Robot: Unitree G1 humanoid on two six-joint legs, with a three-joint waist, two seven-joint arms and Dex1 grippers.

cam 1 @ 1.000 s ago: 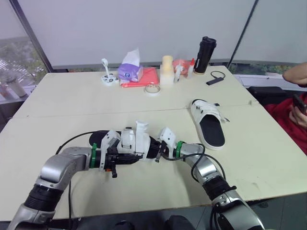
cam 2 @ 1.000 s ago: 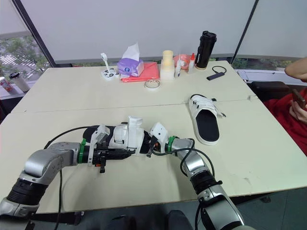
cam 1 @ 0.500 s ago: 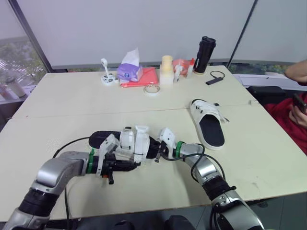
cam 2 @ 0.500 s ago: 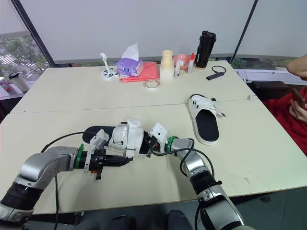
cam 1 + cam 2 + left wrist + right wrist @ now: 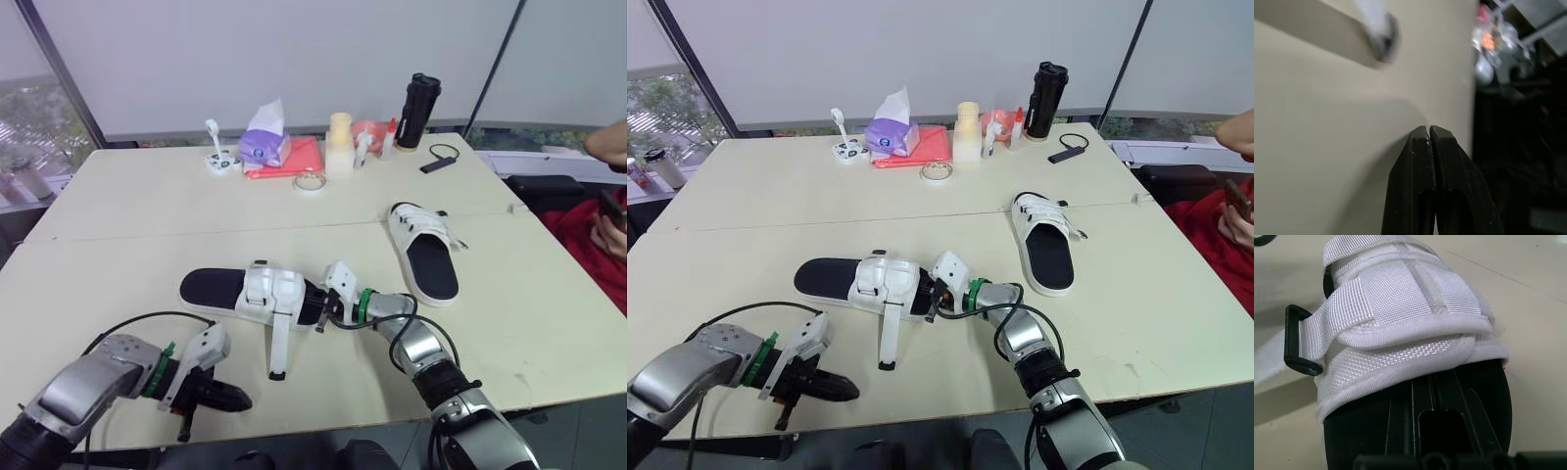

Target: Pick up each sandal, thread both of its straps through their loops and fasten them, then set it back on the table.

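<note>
The table carries two sandals. The far sandal lies to the right with its straps closed, so treat it as done. The near sandal lies flat in front of you, and threading it is the step in hand.

The right gripper sits at its toe end, on the black footbed. You cannot tell whether it grips.

The left gripper is pressed together and empty, near the table's front edge, apart from the sandal.

One loose strap trails toward you.

Next, pinch the strap's end and feed it through the black loop.
</note>
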